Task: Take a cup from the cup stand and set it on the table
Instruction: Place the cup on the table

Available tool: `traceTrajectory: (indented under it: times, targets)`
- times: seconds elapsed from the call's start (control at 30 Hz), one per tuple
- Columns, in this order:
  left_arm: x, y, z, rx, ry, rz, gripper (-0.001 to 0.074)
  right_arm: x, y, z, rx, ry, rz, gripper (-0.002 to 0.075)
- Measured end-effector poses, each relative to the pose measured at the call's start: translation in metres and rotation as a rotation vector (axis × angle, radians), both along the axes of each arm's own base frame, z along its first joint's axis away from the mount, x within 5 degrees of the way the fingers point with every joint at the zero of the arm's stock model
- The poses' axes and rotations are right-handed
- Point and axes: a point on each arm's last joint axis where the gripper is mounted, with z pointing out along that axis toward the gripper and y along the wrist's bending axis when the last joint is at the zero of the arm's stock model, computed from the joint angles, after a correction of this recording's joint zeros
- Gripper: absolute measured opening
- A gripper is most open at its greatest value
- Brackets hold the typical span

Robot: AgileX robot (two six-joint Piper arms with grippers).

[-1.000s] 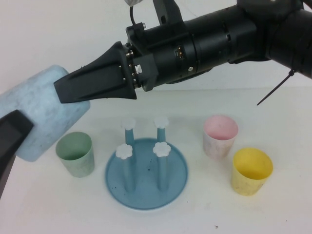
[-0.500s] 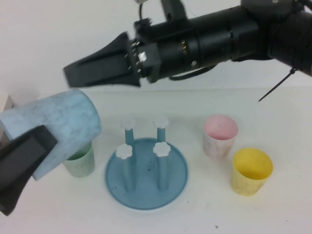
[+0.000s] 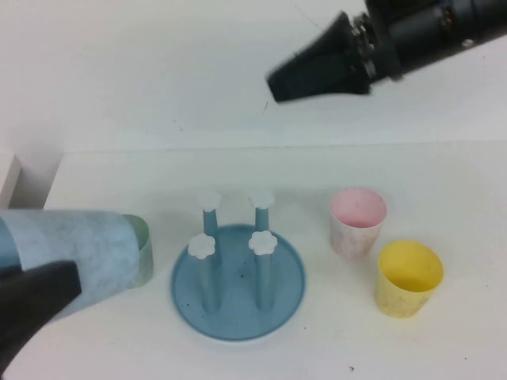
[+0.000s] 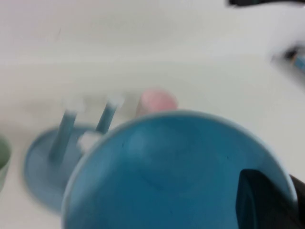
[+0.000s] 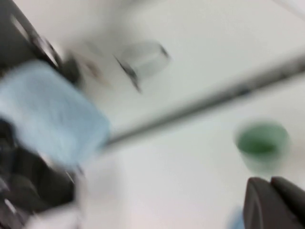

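Observation:
The light blue speckled cup [image 3: 79,249] lies tilted on its side in my left gripper [image 3: 49,291], high over the table [image 3: 444,182] at the near left. The gripper is shut on the cup's rim, one finger [image 4: 259,202] inside the cup [image 4: 162,171]. The cup is off the blue cup stand [image 3: 238,283], whose four pegs are bare. My right gripper [image 3: 275,83] is shut and empty, high at the back right. The right wrist view shows its fingertips [image 5: 259,188] together, with the cup [image 5: 52,114] at the left.
A pale green cup [image 3: 142,245] stands just behind the held cup, left of the stand. A pink cup [image 3: 358,220] and a yellow cup [image 3: 409,277] stand right of the stand. A white box edge [image 3: 8,178] is at the far left.
My left gripper has carried the blue cup down and toward the near left edge, in front of the green cup. My right arm has pulled back up and to the right.

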Motion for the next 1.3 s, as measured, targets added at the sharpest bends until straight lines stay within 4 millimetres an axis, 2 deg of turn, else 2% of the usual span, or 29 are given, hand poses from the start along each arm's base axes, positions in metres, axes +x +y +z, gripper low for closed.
traceTrajectory:
  times: [0.13,0.3,0.5,0.77,1.0,1.3]
  targets:
    - [0.02,0.002,-0.008,0.127,0.15,-0.026,0.0008,-0.014,-0.021,0.005,-0.254,-0.086,-0.077,0.0006]
    - [0.048,0.007,-0.027,0.236,0.292,-0.017,0.0008,-0.024,-0.054,0.013,-0.547,-0.177,-0.269,0.0004]
    - [0.077,0.01,-0.048,0.304,0.422,-0.015,0.0008,-0.046,-0.085,0.009,-0.756,-0.219,-0.402,0.0004]
    - [0.105,0.01,-0.069,0.35,0.513,-0.008,0.0008,-0.089,-0.107,-0.019,-0.845,-0.151,-0.413,0.0004]
    - [0.122,-0.004,-0.084,0.458,0.484,-0.049,0.0008,-0.13,-0.122,-0.04,-0.821,-0.141,-0.459,0.0004]
    - [0.149,-0.024,-0.116,0.555,0.523,-0.099,0.0008,-0.175,-0.139,-0.058,-0.783,-0.159,-0.507,0.0004]
